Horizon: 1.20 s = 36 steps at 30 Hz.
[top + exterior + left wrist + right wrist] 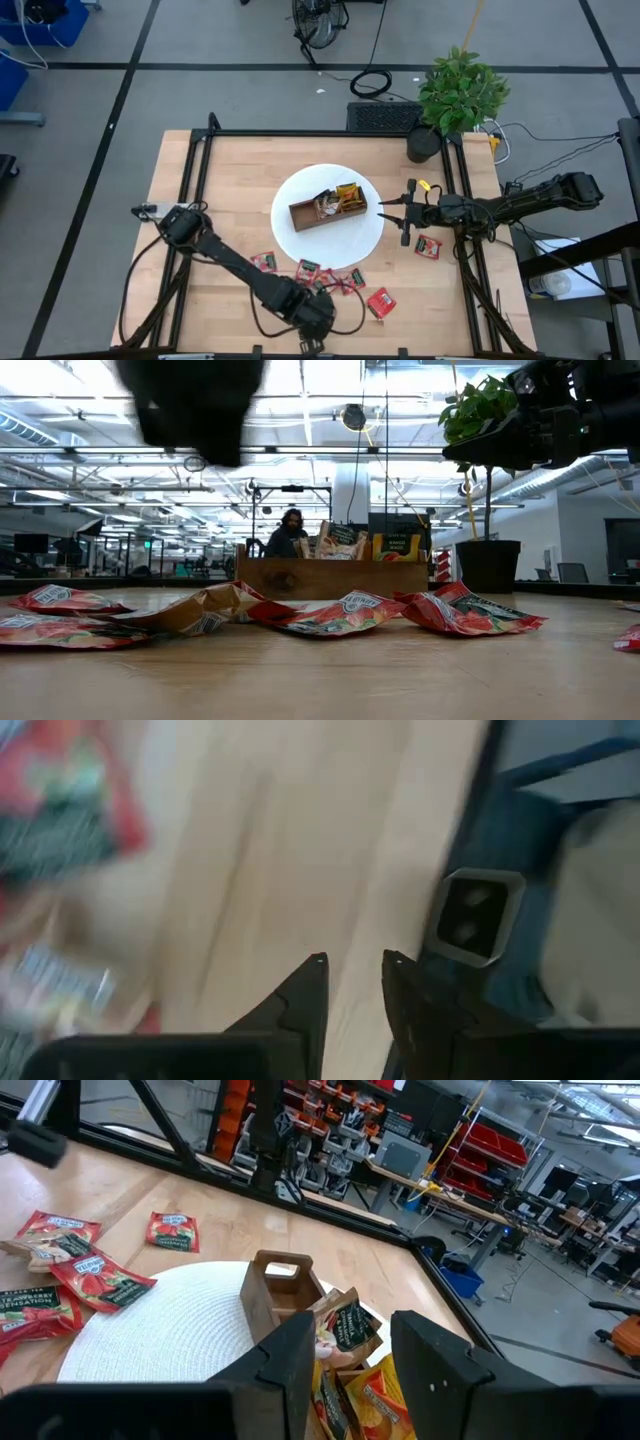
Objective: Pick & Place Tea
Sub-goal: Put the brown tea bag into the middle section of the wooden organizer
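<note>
Hovering at the bench's (180, 160) front edge, the left gripper (352, 982) shows its fingers a narrow gap apart, nothing visibly between them, though that view is blurred. The tea (322, 274) lies scattered along the front edge, more standing in the wooden tray (306, 216) on the white mat (365, 240). Beside the mat's right rim, the right gripper (392, 213) hangs with fingers parted, empty.

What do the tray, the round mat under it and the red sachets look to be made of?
Tray: apparently wood, brown with a matte finish, with visible grain and a cut handle slot in the right wrist view. Round mat: white, seemingly woven fabric or fibre, going by fine concentric ribbing. Red sachets: likely foil or plastic film, glossy and crinkled, with printed labels.
</note>
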Tool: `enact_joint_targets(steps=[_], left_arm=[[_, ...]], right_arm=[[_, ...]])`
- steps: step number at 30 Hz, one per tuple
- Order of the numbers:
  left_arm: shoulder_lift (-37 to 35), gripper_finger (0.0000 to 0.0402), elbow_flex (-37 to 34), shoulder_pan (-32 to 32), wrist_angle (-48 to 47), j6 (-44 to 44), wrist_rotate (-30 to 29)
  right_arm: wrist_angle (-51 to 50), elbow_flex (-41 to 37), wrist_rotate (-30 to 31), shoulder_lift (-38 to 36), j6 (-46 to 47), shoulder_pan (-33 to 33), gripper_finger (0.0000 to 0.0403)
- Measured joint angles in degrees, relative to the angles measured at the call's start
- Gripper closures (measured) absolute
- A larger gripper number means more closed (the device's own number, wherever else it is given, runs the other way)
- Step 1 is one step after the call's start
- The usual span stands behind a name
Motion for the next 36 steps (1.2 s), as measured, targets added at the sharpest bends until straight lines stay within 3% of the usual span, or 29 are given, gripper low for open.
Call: enact_joint_targets(steps=[3, 9, 16, 20, 25, 30, 36], left_arm=[[0.0, 0.0291, 0.0, 1.2, 3.1, -1.2, 1.2], [0.2, 0.0235, 0.0, 4.5, -0.9, -10.7, 7.2], [0.3, 0.0152, 0.0, 4.3, 13.1, -12.2, 10.3], [0.3, 0.0137, 0.0, 4.2, 16.3, -12.7, 12.1], [0.3, 0.0148, 0.0, 4.2, 0.4, -6.6, 12.4], [0.3, 0.0163, 0.0, 5.0, -19.1, -8.9, 3.9], [0.6, 0.0171, 0.0, 5.6, -20.1, -12.4, -2.8]], right_arm=[[0.0, 0.0, 0.0, 0.0, 1.0, 0.0, 0.028], [0.0, 0.0, 0.0, 0.0, 1.5, 0.0, 0.028], [0.0, 0.0, 0.0, 0.0, 1.5, 0.0, 0.028], [0.1, 0.0, 0.0, 0.0, 1.5, 0.0, 0.028], [0.0, 0.0, 0.0, 0.0, 1.5, 0.0, 0.028], [0.0, 0.0, 0.0, 0.0, 1.5, 0.0, 0.028], [0.0, 0.0, 0.0, 0.0, 1.5, 0.0, 0.028]])
